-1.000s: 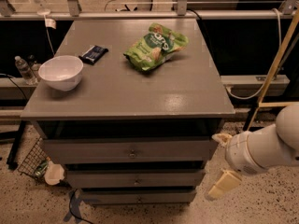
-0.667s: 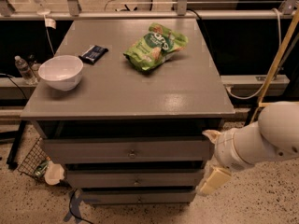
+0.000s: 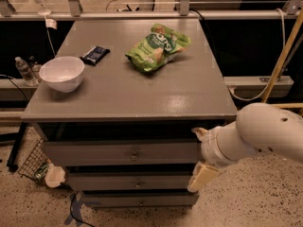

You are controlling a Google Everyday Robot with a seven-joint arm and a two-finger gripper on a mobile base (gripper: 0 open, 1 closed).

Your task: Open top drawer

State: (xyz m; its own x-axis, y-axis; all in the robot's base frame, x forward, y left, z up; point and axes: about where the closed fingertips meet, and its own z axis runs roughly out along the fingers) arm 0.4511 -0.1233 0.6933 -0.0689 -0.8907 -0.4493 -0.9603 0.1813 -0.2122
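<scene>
The top drawer [image 3: 94, 153] is the uppermost of three grey fronts under the grey tabletop [image 3: 128, 93], with a small round metal knob [image 3: 135, 154] at its centre. My gripper [image 3: 199, 155] is at the right end of that drawer front, well right of the knob, on a white arm [image 3: 265, 131] that comes in from the right. Its two cream fingers stand apart, one fingertip [image 3: 198, 132] near the drawer's top right corner and the other [image 3: 201, 176] lower, by the middle drawer. It holds nothing.
On the tabletop are a white bowl [image 3: 62, 73], a dark snack bar [image 3: 94, 55] and a green chip bag [image 3: 157, 47]. Two shorter drawers [image 3: 128, 182] sit below. A wire basket [image 3: 33, 162] and a pale cup [image 3: 55, 176] are on the floor at the left.
My arm and gripper have moved left, from beside the cabinet to the right end of the top drawer front. The drawer has not moved.
</scene>
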